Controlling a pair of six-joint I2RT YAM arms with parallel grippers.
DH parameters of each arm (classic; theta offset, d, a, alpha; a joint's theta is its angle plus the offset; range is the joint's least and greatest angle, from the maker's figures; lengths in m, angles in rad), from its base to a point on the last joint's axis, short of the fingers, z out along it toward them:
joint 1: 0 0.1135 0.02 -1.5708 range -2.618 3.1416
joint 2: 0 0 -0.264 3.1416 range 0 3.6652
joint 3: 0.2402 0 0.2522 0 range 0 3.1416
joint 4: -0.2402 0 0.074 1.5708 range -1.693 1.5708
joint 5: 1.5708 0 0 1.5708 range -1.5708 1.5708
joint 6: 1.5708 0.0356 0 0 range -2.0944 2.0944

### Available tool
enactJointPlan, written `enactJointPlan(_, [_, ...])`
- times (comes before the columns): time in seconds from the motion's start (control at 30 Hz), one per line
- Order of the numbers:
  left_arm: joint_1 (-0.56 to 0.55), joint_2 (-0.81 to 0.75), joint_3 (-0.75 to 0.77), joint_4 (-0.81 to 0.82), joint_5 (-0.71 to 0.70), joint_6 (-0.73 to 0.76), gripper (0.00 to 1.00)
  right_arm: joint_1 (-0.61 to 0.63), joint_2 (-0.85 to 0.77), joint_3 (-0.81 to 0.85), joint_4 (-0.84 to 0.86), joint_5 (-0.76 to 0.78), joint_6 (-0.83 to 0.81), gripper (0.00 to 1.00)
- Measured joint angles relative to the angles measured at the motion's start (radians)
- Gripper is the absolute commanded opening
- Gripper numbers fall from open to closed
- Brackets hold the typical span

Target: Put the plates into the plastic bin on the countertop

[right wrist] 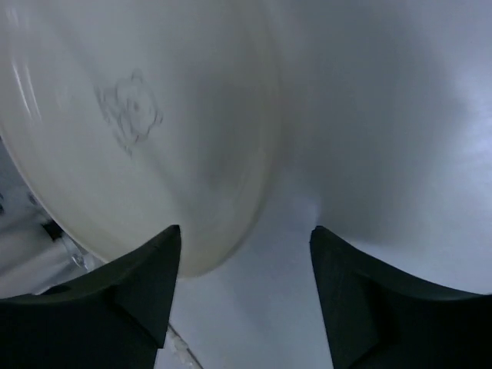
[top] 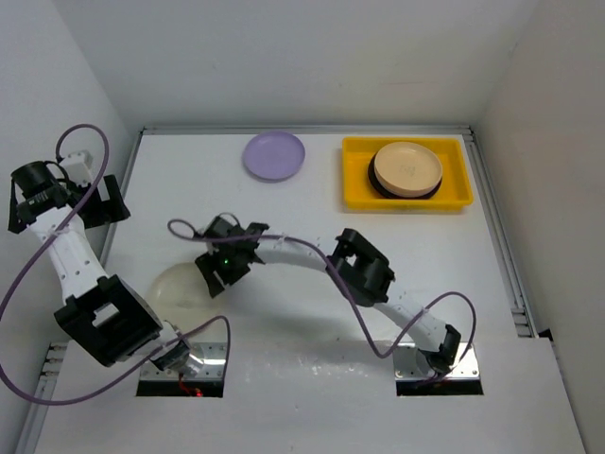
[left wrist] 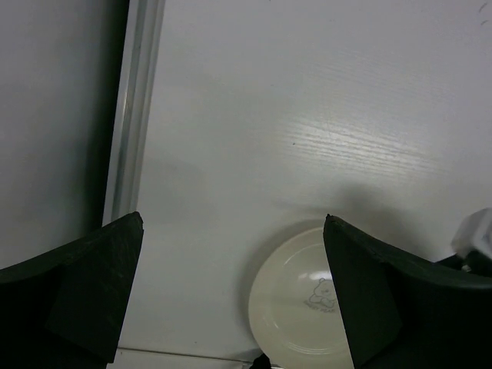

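The right gripper (right wrist: 244, 228) is being held low over the left side of the countertop (top: 284, 322), its fingers spread apart with nothing clasped. The rim of a bear-printed cream plate (top: 175, 284) is being framed just ahead of the gap, and whether either finger is touching it cannot be told. This plate is lying flat on the countertop, partly covered by the left arm in the overhead view. The left gripper (left wrist: 233, 223) is being held high near the left wall, jaws wide and empty, and the same plate is being seen below it. A lilac plate (top: 274, 155) is lying at the far edge, just left of the plastic bin (top: 454, 184). Inside the bin a second cream plate (top: 407, 166) is being carried on a dark plate (top: 371, 178), of which only the rim is showing.
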Motion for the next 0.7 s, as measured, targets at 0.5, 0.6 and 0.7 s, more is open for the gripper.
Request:
enactJointPlan(0.5, [0.016, 0.019, -0.007, -0.008, 0.094, 0.032, 1.00, 0.053, -0.048, -0.095, 0.041, 0.256, 0.089, 0.00])
enactJointPlan(0.6, [0.031, 0.029, -0.007, -0.012, 0.103, 0.035, 1.00, -0.006, -0.101, -0.122, 0.000, 0.288, 0.108, 0.00])
enactJointPlan(0.7, [0.035, 0.047, 0.005, -0.019, 0.110, 0.041, 1.00, -0.106, -0.194, -0.168, -0.011, 0.307, 0.113, 0.00])
